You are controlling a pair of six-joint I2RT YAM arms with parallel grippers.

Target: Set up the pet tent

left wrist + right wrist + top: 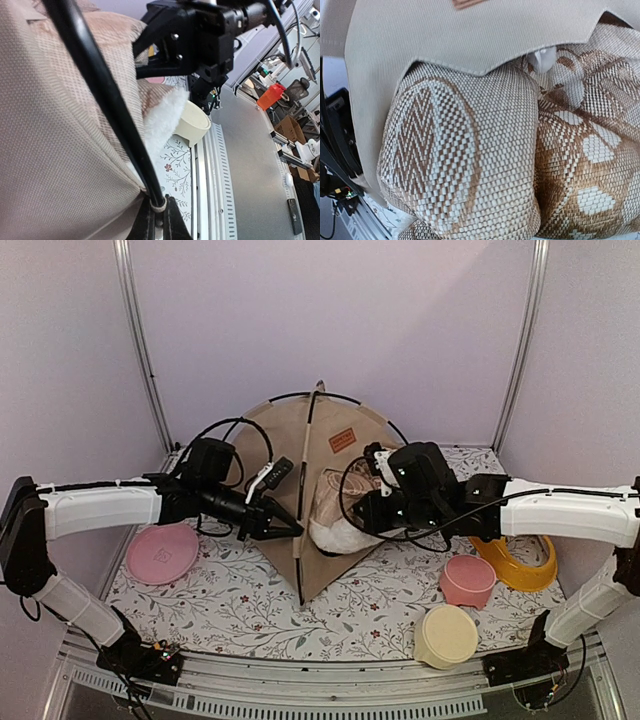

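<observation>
The pet tent (pixel 290 455) stands mid-table, tan fabric on thin black poles, with a brown label patch (pixel 342 439). My left gripper (pixel 288 530) is at its front left corner. In the left wrist view the gripper (pixel 161 202) is shut on a black pole (pixel 100 100), where a fabric loop wraps it. My right gripper (pixel 355 518) reaches into the doorway, against the cushion (pixel 335 535). The right wrist view is filled by the bunched bear-print cushion (pixel 470 160) under the tent's fabric edge (pixel 445 35). A white pom-pom (pixel 543 59) shows there; the right fingers are hidden.
On the floral mat (pixel 250 600) lie a pink plate (pixel 162 552) at the left, a pink bowl (pixel 467 580), a cream bowl (pixel 446 635) and a yellow ring-shaped dish (pixel 520 562) at the right. A metal rail (pixel 220 175) runs along the table's near edge.
</observation>
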